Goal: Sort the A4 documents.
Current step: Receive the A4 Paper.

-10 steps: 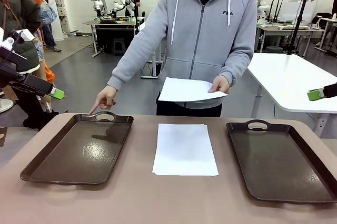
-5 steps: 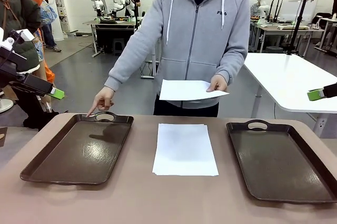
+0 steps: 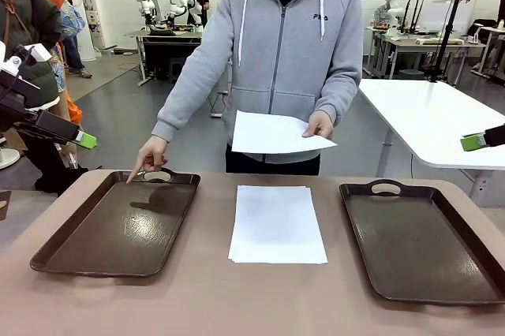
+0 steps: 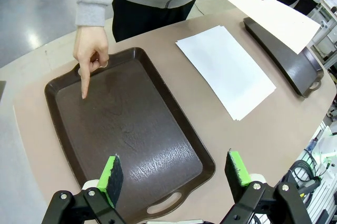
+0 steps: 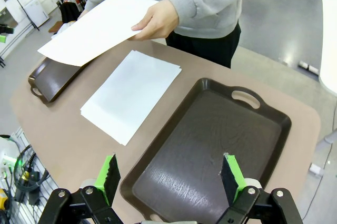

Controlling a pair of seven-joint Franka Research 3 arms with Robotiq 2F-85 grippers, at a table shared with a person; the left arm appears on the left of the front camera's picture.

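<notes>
A stack of white A4 documents (image 3: 278, 224) lies flat on the table between two dark brown trays. Across the table a person holds one more sheet (image 3: 274, 133) level above the far edge. The person's other hand (image 3: 147, 155) points a finger down at the far end of the left tray (image 3: 118, 229). In the left wrist view my left gripper (image 4: 175, 170) hangs open above the near end of that tray (image 4: 131, 129), with the stack (image 4: 226, 69) off to its side. My right gripper (image 5: 170, 174) stands open over the right tray (image 5: 210, 140), holding nothing.
The right tray (image 3: 418, 241) has nothing in it, nor does the left one. The brown tabletop (image 3: 213, 304) runs bare along the near edge. A white table (image 3: 442, 119) stands behind at the right, and other people are at the far left.
The person has shifted a little to the left, taking the held sheet along. The pointing hand stays at the left tray's handle. Neither gripper has moved.
</notes>
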